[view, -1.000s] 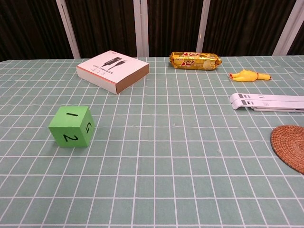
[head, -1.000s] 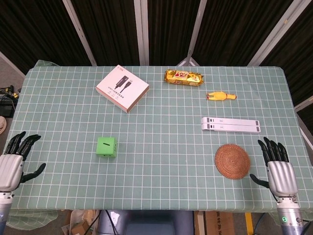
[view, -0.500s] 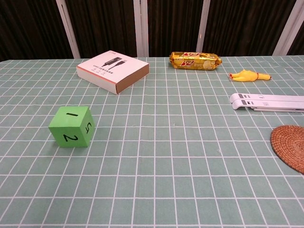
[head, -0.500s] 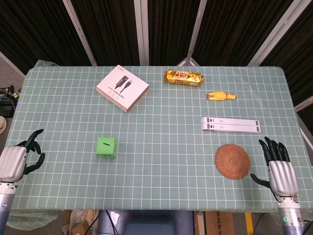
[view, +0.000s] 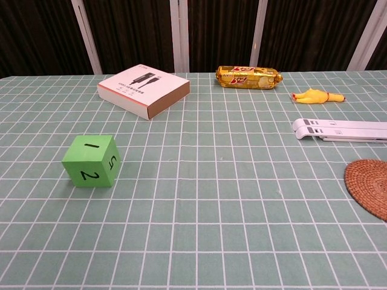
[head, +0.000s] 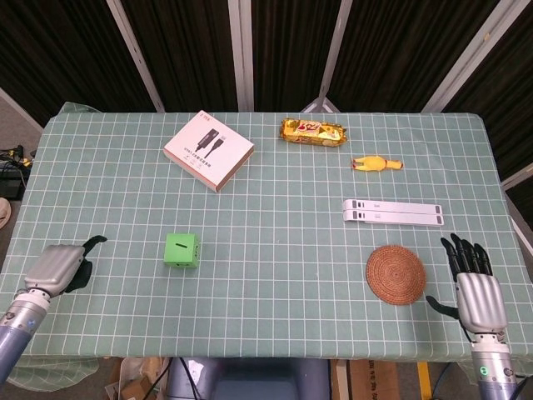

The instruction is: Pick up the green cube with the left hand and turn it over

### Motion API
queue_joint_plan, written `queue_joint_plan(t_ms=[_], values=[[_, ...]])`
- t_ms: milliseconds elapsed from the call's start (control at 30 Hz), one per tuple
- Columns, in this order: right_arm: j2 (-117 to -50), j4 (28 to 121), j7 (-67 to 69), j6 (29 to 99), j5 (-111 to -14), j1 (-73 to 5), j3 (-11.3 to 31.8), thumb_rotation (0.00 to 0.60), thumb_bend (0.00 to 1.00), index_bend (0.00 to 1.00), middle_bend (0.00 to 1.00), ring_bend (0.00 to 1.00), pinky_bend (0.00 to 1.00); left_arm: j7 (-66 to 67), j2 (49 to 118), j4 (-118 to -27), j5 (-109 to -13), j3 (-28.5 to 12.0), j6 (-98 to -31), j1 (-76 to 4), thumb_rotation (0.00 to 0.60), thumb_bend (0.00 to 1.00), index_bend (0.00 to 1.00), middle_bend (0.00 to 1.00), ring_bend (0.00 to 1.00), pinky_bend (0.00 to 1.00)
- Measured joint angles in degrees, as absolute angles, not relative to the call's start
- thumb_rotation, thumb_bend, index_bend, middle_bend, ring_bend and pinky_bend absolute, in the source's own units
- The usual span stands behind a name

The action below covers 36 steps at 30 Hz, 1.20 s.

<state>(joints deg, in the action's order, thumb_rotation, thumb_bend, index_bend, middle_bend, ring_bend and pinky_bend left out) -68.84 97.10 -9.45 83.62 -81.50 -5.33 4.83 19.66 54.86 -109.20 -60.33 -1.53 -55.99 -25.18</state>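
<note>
— Hands?
— Left hand (head: pixel 58 267), table's near-left edge: one finger stretched out, the others curled under, grasping nothing. Right hand (head: pixel 477 287), near-right: fingers spread, released.
— Green cube (view: pixel 91 161)?
— At the left hand's 3 o'clock, well apart. Matte green, black numerals: 1 on top, 2 and 5 on its sides.

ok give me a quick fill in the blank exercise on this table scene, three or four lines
1. The green cube shows the numbers 1, 5 and ____ in the chest view.
2. The yellow rubber chicken toy lies nearer the robot's ____ hand.
3. The round woven coaster sits just in front of the ____ folding stand.
4. The left hand is ____ the green cube.

Missing words: 2; right; white; apart from
</note>
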Motion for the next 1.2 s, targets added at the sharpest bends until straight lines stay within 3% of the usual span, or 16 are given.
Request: queue_joint_plan(t_ms=[167, 400, 1200], values=[[-68.8, 97.1, -9.6, 83.6, -81.1, -5.3, 5.0, 0.600, 0.07, 0.05, 0.00, 0.00, 0.00, 29.5, 58.9, -110.4, -51.0, -0.7, -54.9, -29.6, 0.600, 0.85, 0.18, 0.84, 0.73, 0.80], [-68.8, 97.3, -9.9, 83.3, -80.3, -5.3, 5.3, 0.600, 0.07, 0.05, 0.00, 0.00, 0.00, 33.0, 65.4, -109.7, -46.1, -0.1, -54.6, -33.0, 0.600, 0.85, 0.18, 0.84, 0.73, 0.80], [-68.5, 97.4, -9.9, 83.5, -79.4, -5.0, 5.7, 0.600, 0.07, 0.05, 0.00, 0.00, 0.00, 35.0, 75.0, -110.5, -47.4, 1.2, -56.4, -37.3, 0.600, 0.84, 0.19, 0.83, 0.73, 0.80]])
